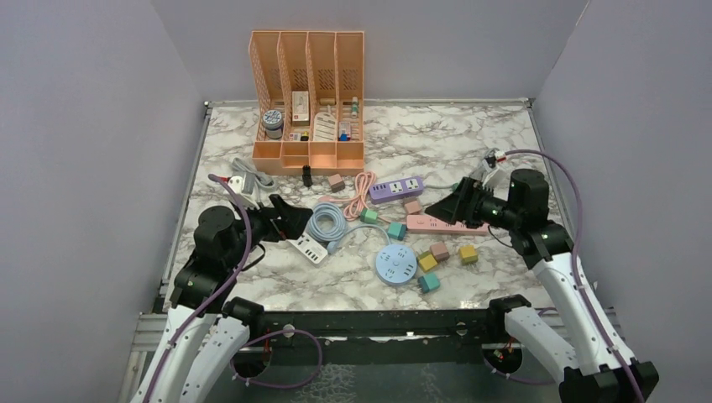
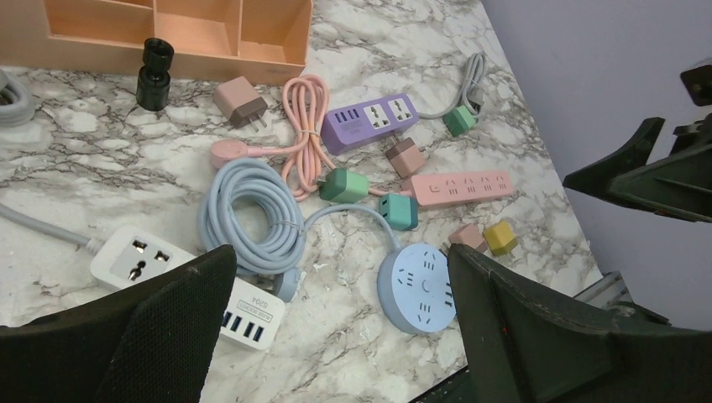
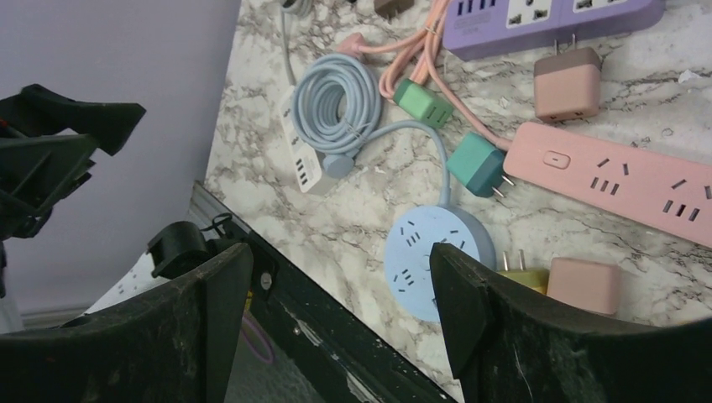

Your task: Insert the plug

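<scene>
Your left gripper and right gripper both hover with jaws released, grasping nothing. The teal plug lies on the tabletop, between the pink power strip and the round blue socket.

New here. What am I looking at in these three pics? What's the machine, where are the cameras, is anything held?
Two robot arms are bolted at the near edge of a marble table. The wide picture comes from a fixed camera above and behind them; the other two come from a camera on each wrist, so the dark shapes at the bottom are that arm's own fingers. The left pincer and right pincer are both open and hold nothing. On the table lie an orange organiser at the back, a purple power strip, a pink power strip, a white power strip, a round blue socket, a coiled blue cable and small coloured plugs.
</scene>
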Robot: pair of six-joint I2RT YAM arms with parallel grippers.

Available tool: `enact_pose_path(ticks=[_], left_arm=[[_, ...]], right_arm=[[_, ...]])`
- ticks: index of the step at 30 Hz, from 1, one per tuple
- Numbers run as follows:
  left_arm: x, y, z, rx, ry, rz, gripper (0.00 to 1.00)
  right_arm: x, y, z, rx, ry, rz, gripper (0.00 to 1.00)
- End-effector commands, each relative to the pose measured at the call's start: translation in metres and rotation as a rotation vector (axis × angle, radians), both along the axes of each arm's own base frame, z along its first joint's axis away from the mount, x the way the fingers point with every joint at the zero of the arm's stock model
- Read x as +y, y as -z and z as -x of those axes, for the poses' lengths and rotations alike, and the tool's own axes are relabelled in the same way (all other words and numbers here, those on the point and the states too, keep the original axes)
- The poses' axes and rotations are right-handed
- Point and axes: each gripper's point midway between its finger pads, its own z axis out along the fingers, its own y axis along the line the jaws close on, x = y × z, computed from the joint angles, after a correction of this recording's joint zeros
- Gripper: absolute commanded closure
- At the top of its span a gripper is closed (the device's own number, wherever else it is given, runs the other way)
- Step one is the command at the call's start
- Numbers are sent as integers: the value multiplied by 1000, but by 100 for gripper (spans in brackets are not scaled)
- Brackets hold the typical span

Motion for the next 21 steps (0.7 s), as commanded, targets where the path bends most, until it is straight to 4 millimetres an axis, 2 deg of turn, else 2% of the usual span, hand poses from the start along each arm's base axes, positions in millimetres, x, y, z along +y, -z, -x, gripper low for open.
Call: enact_pose_path(ticks=[1, 4, 8, 12, 15, 21], left_arm=[[5, 0, -3, -3, -54, 32, 0], [3, 2, -4, 11, -46, 29, 0], [0, 10, -7, 56, -41, 33, 0], [-4, 15, -10, 67, -26, 28, 0], [-4, 19, -11, 72, -26, 29, 0], [1, 37, -17, 98, -75, 27, 0]], right_arm=[[9, 19, -16, -31, -46, 2, 23], [19, 31, -23, -34, -46, 51, 23], [41, 51, -34, -45, -52, 195, 23], [63, 62, -49, -82, -76, 326, 23], [83, 71, -59, -129, -140, 412, 25], [127, 107, -73, -240, -288, 601, 25]])
